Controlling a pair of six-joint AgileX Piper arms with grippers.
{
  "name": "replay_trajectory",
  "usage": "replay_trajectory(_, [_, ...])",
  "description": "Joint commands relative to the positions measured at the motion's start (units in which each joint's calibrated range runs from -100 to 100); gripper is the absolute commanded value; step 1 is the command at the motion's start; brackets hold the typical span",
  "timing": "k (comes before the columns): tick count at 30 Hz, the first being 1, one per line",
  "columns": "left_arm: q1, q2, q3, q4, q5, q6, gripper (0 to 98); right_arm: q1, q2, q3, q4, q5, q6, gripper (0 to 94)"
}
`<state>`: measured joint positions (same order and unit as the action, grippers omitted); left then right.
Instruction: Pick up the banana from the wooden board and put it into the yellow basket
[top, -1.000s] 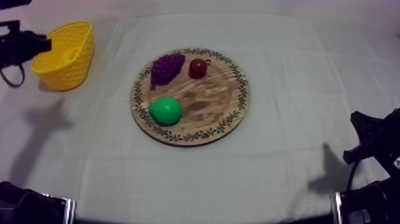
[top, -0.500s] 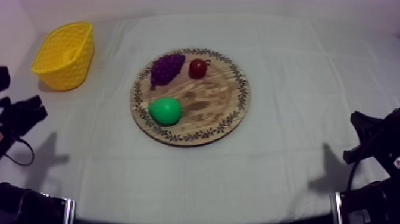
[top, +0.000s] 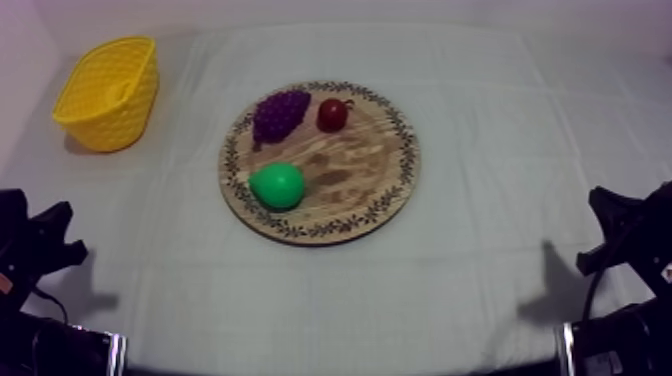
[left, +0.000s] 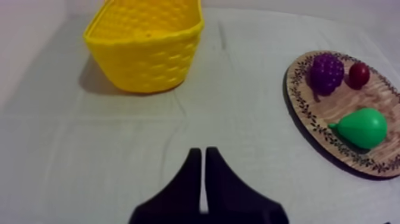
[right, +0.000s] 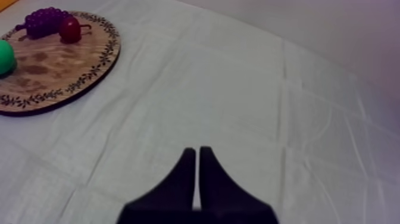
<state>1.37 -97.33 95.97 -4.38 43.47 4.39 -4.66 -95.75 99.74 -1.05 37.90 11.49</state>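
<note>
Left gripper (top: 45, 240) sits low at the near left edge of the table, over bare cloth (top: 480, 100) and well apart from every object. In the left wrist view its two black fingers (left: 193, 179) lie together as a narrow wedge, clenched on nothing, with the gripper (left: 203, 154) aimed at the open cloth near the basket. Yellow basket (top: 105, 125) stands at the far left corner, upright, well apart from the board; the left wrist view shows its woven wall (left: 146, 56) beyond the fingertips. Inside the basket a smoother, paler yellow curve (top: 120, 92) shows against the weave; it looks like the banana, but yellow on yellow leaves that uncertain. Wooden board (top: 408, 150) lies flat at the table's centre, to the right of the basket. On it: grapes (top: 278, 112) at the far left part, small red fruit (top: 332, 114) just beside them to the right, and pear (top: 277, 185) at the near left part, apart from both. The right half of the board is bare wood. Right gripper (top: 615, 235) sits low at the near right edge, well apart from the board. In the right wrist view its fingers (right: 187, 179) are pressed together, clenched on nothing, over plain cloth (right: 197, 152).
</note>
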Motion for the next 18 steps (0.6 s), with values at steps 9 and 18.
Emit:
replay_trajectory(9, [-0.03,-2.38,0.01,0.81,1.46,-1.8,1.8,-0.01,-0.01,0.04,0.0,0.0,0.0,0.4])
replay_trajectory(18, [-0.03,-2.41,0.02,0.83,1.49,-1.83,0.2,-0.01,-0.01,0.04,0.0,0.0,0.05,0.4])
